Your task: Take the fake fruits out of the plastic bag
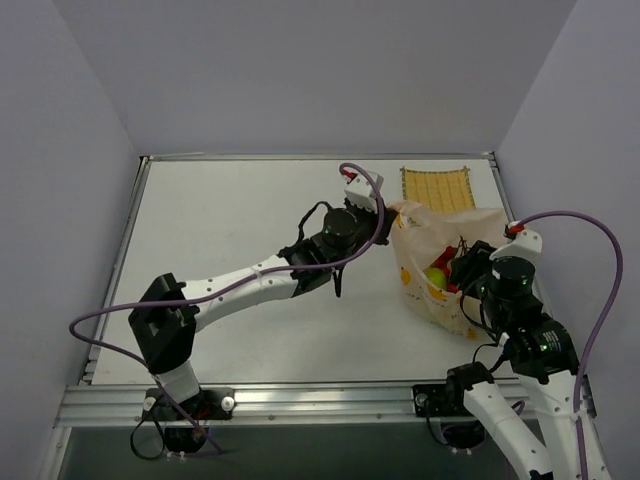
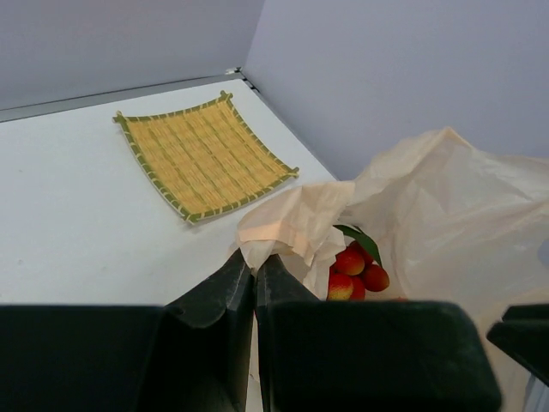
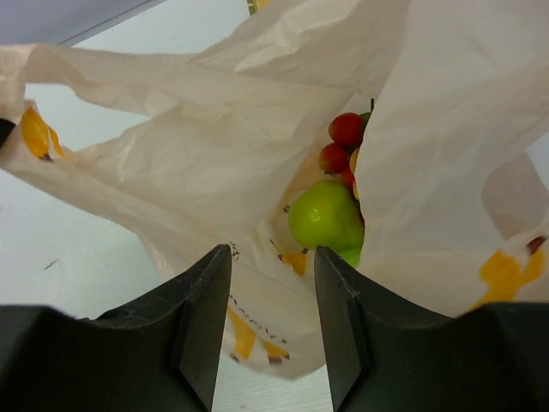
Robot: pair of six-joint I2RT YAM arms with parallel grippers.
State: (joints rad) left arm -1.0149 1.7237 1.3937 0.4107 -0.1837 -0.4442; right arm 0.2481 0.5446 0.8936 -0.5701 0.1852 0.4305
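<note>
Two arms: I have both working at the plastic bag, which sits on the right half of the desk, just near of the yellow woven mat.
Left gripper: closed on a fold of the bag's far-left rim, fingers pressed together with the film pinched at their tips. I judge this hold serves to lift the rim, prop the mouth open and anchor the light bag against dragging.
Right gripper: jaws part-way apart and empty, pointing into the bag's mouth from the near right side.
Bag mouth: it gapes towards my right wrist camera, so the hold on the rim appears to be working.
Fake fruits: every one I can see lies inside the bag. The green round fruit sits low in the opening, and the red berries are just beyond it, seemingly touching. I cannot pick out an orange one among the bag's orange print marks.
Mat: bare, probably the drop spot, though that is my guess.
Progress: early, with nothing out yet.
Next move: reach for the green fruit, which is nearest the jaws.
Risk: glossy round plastic may slip, and loose film could get caught in the grip.
</note>
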